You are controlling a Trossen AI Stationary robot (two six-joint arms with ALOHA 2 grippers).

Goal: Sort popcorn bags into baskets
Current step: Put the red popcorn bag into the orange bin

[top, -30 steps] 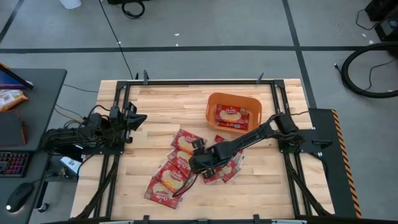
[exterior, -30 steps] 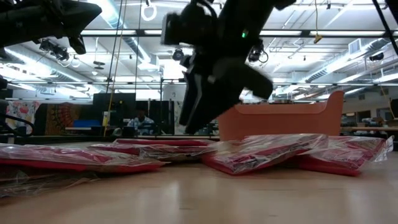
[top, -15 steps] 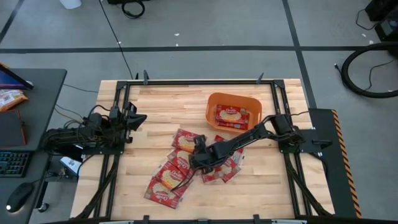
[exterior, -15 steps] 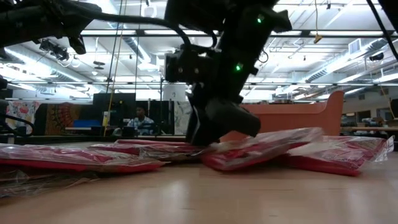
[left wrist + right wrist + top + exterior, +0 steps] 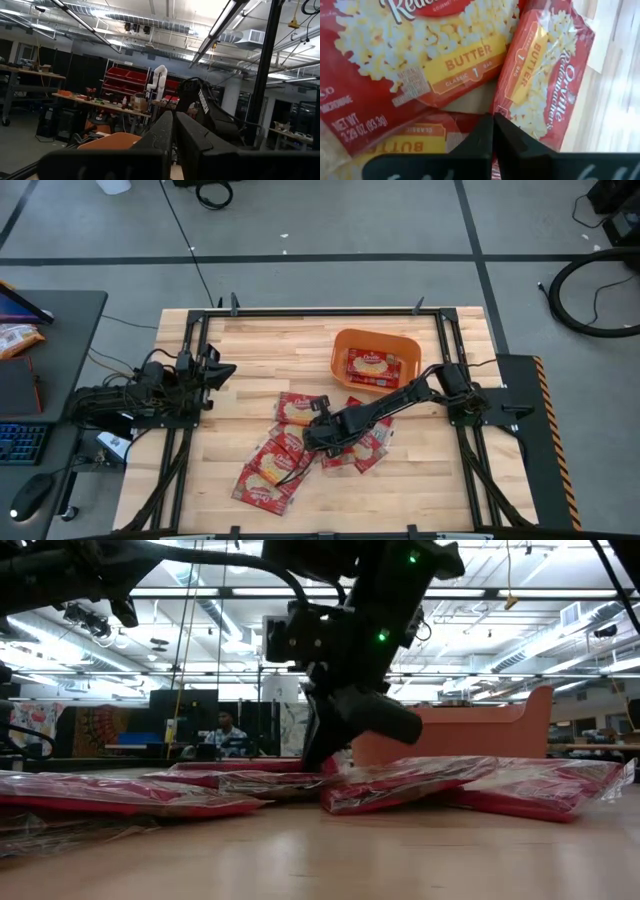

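Note:
Several red popcorn bags lie flat and overlapping on the table's middle, among them one (image 5: 297,408), one (image 5: 268,472) and one (image 5: 358,448). Two more bags lie in the orange basket (image 5: 345,345) at the far right. My right gripper (image 5: 314,432) is down among the bags, shut at the edge of one (image 5: 420,145), and it also shows in the low view (image 5: 330,752). My left gripper (image 5: 228,370) is shut and empty at the table's left edge. My right gripper has its shut fingertips (image 5: 485,125) at the edge of a popcorn bag (image 5: 462,127), where three bags meet. The fingers slant down from the table's right side. They hide the place of contact, so layer or seam cannot be told. The bag lies on the table.
The basket's wall (image 5: 450,735) stands behind the bags in the low view. Bare wood (image 5: 250,345) lies to the far left and along the near edge. A desk with a keyboard and an orange snack bag (image 5: 15,338) stands left of the table.
My right gripper has gone down onto the pile and a little toward the far edge. The bag just beyond it has turned about from slanted to square with the table. A bag that stood tipped up in the low view now lies flatter.

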